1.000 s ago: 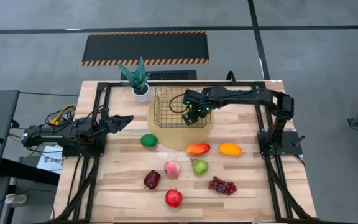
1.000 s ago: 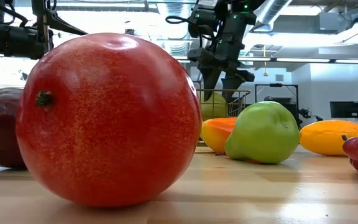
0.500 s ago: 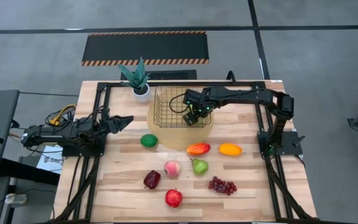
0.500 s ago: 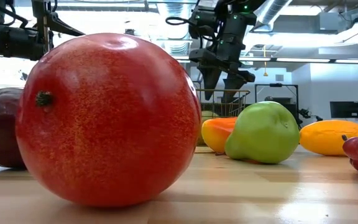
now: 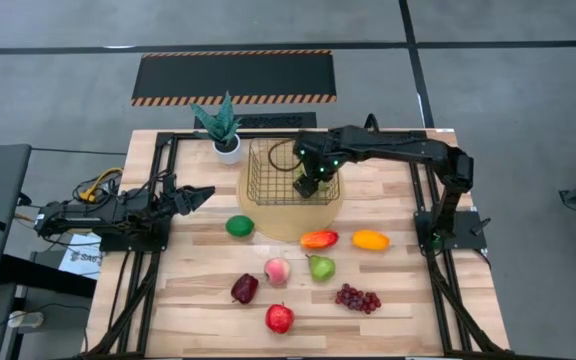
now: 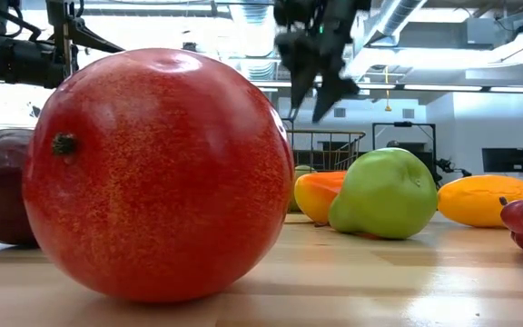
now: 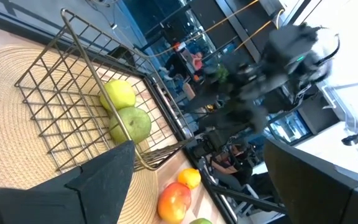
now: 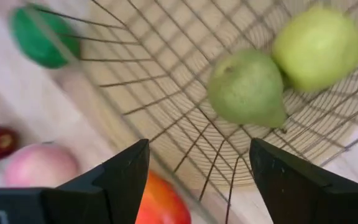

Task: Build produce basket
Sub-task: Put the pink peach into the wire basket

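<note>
- The right gripper (image 5: 307,187) hangs above the basket (image 5: 268,190), near its right-hand side, fingers spread wide with nothing between them.
- The basket sits on a round woven mat (image 5: 290,222) toward the back of the table (image 5: 198,310), just beside a small potted plant (image 5: 220,127).
- Two fruits lie inside it, touching: a green pear (image 8: 247,88) and a yellow-green apple (image 8: 319,45).
- The rest of the produce is spread across the front half of the table: green lime (image 5: 239,226), orange-red mango (image 5: 319,239), yellow-orange fruit (image 5: 370,240), peach (image 5: 277,270), a second green pear (image 5: 320,267), dark red fruit (image 5: 245,288), red apple (image 5: 279,318) and purple grapes (image 5: 358,298).
- The left gripper (image 5: 193,195) waits at the table's left edge, well clear of the fruit, fingers apart and empty.
- These look like light, hard, glossy toys, so I would expect them to roll or squirt out of a pinch that is off-centre.
- Best hold seems across the widest part of each round fruit, and across the belly of the pear rather than its narrow neck.
- The grapes look lumpy; grabbing the thick middle of the bunch seems safest.
- The wire basket looks stiff, but it could skid if it is knocked.
</note>
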